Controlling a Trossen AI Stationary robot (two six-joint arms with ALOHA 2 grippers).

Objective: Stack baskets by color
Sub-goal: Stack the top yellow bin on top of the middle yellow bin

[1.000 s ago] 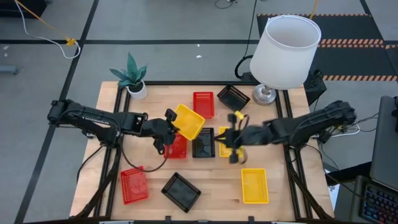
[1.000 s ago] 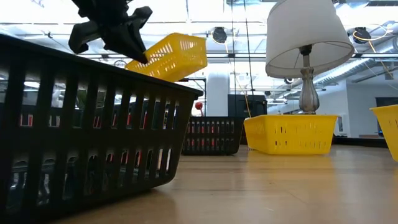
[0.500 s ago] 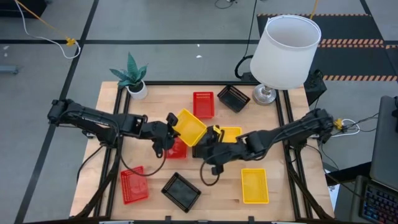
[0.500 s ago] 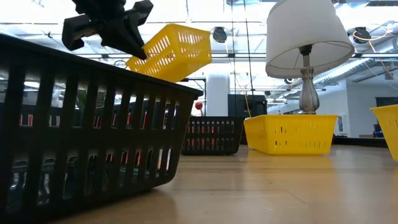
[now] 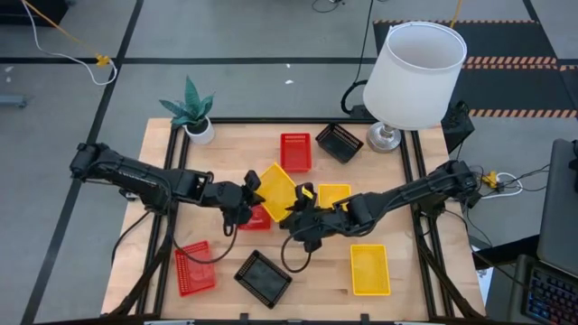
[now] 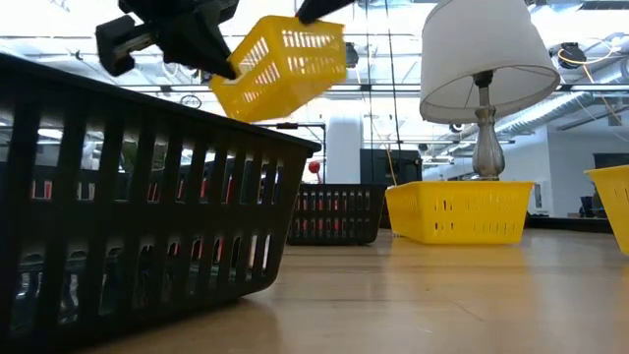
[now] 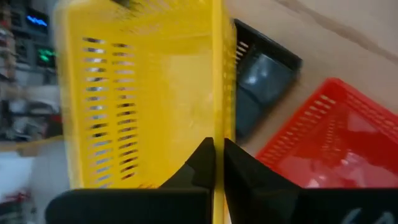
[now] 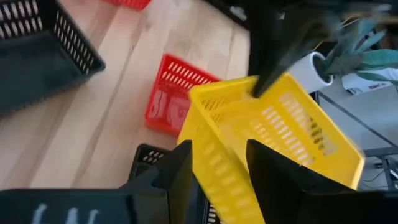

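The yellow basket (image 5: 275, 191) we carry is tilted steeply in the air above the middle of the counter (image 5: 226, 144), over a red basket (image 5: 256, 217) and a black basket (image 8: 149, 163) lying below it. We judge it light and fairly stiff, thin plastic with lattice walls that would flex a little under a pinch, and smooth enough to swing about a single grip. The rim and the upper wall are the natural place to take hold. Our left gripper (image 7: 216, 163) is clamped narrow on one wall edge. Our right gripper (image 8: 219, 163) stands with its fingers spread on either side of the adjoining wall, one inside the basket and one outside, not yet closed on it. A second hold there should steady the tilt for nesting. Two more yellow baskets lie on the counter, one (image 5: 334, 195) just beside the arms and one (image 5: 369, 269) nearer the front edge.
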